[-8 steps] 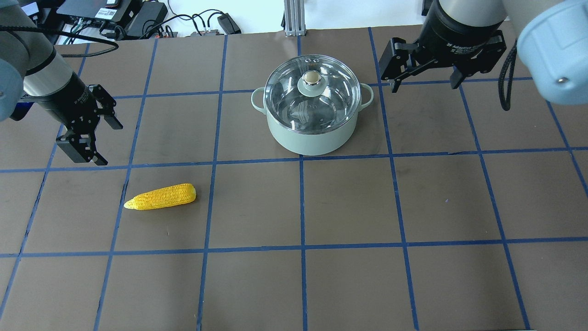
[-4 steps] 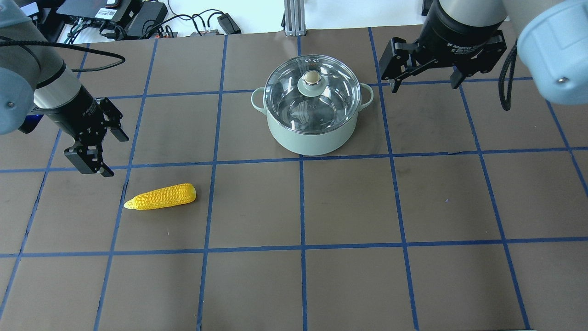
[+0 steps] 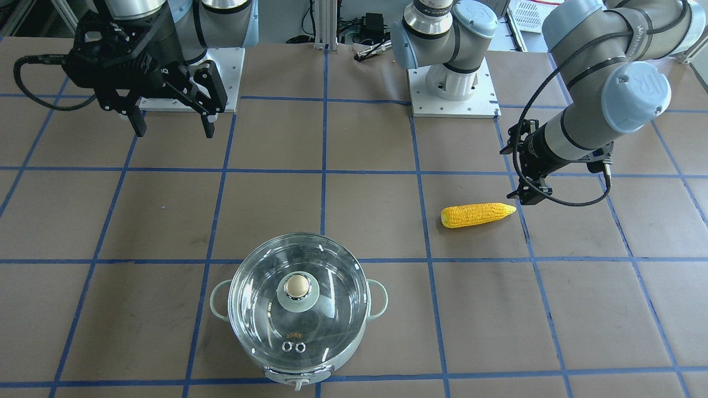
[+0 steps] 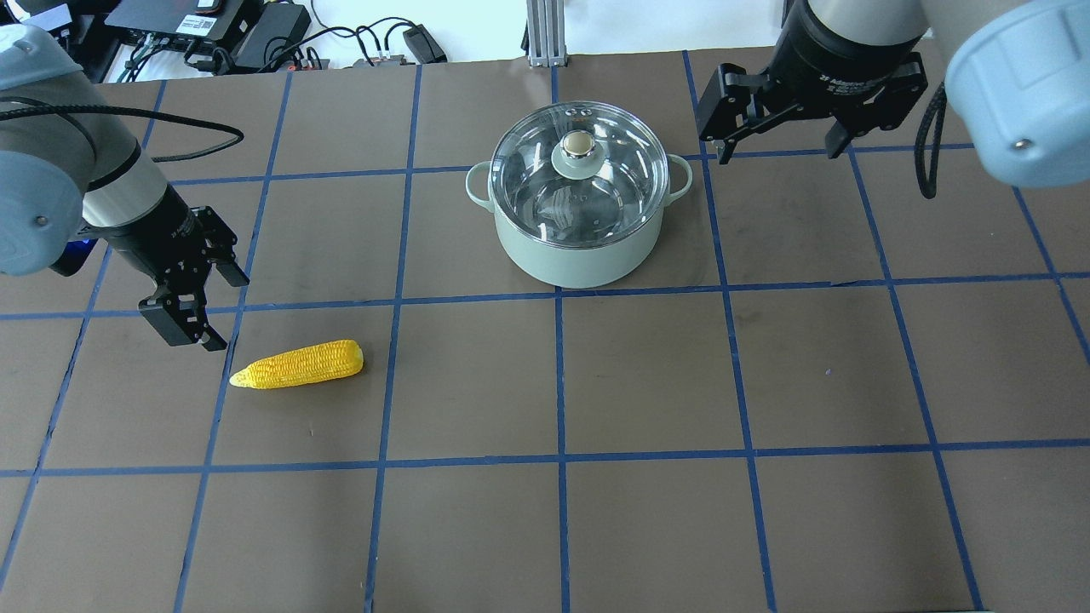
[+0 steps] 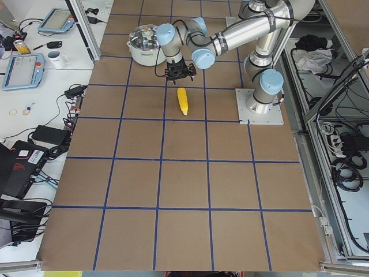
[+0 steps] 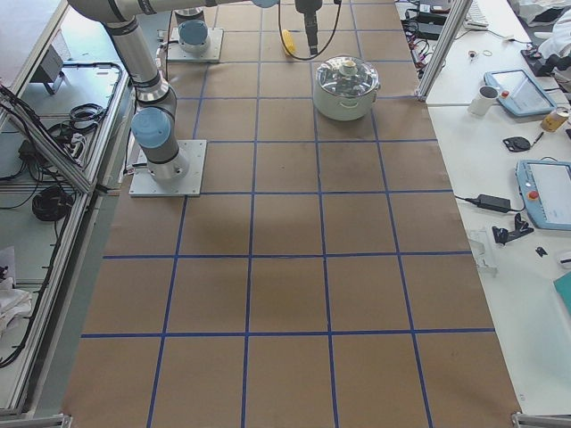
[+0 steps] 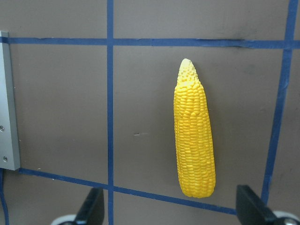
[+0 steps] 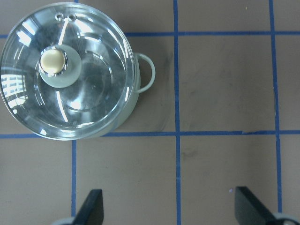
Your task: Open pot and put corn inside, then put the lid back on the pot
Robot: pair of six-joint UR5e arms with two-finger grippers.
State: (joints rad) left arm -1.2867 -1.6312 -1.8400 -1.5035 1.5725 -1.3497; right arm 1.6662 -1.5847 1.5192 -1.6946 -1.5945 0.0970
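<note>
Left gripper point(image 4: 223, 311) moved nearer corn point(image 4: 298, 364), jaws apart.

Opposed overhead and front views, both over pot point(image 4: 579, 260) and corn point(image 4: 298, 364)

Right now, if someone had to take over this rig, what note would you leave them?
Left gripper: open, empty, poised near the pointed end of the corn, not touching it.
Right gripper: open, empty, off to one side of the pot, not over the lid.
The corn lies on the table; the lid sits on the pot.
Done: nothing yet.
Left: lift the lid, put the corn in the pot, put the lid back on.
</note>
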